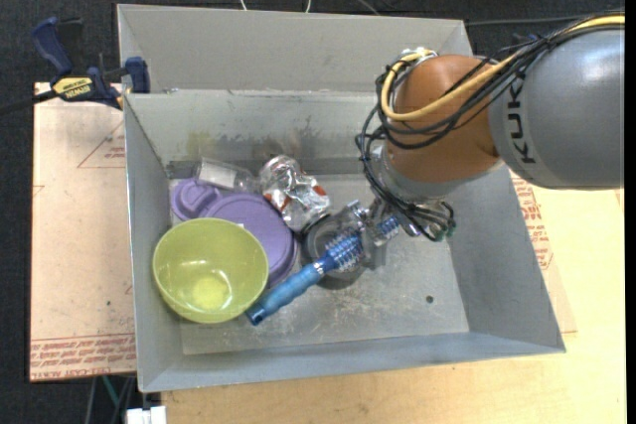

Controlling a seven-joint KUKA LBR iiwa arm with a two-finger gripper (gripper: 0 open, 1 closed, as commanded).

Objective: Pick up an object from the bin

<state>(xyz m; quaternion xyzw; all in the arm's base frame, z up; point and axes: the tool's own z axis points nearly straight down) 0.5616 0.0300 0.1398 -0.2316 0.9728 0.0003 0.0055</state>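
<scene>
Reaching in from the right, the grey arm with its orange wrist cover is hanging low over the middle of the grey metal bin. Its gripper is sitting right at the bristled head of a blue plastic-handled brush. The gripper's metal parts are blending with the bristles there, so I cannot tell whether the claw is released or clenched, or whether the brush is being grasped.

The brush is lying slantwise on the bin floor. Its handle is pointing down and to the left towards the near wall, and its blue and white head is resting across a dark round dish-like thing. That dark piece is lying just left of the gripper, partly covered by the brush head.

A yellow-green plastic bowl is standing upright in the left part of the bin, with the handle's tip lying just beside its rim. Behind the bowl, a flat round purple plastic lid is peeking out, touching the bowl and reaching close to the dark dish. A second purple piece is lying further left, against the side wall. A crumpled silver and red foil wrapper is resting behind the purple lid, near the back wall. A small clear plastic item is lying to its left.
</scene>
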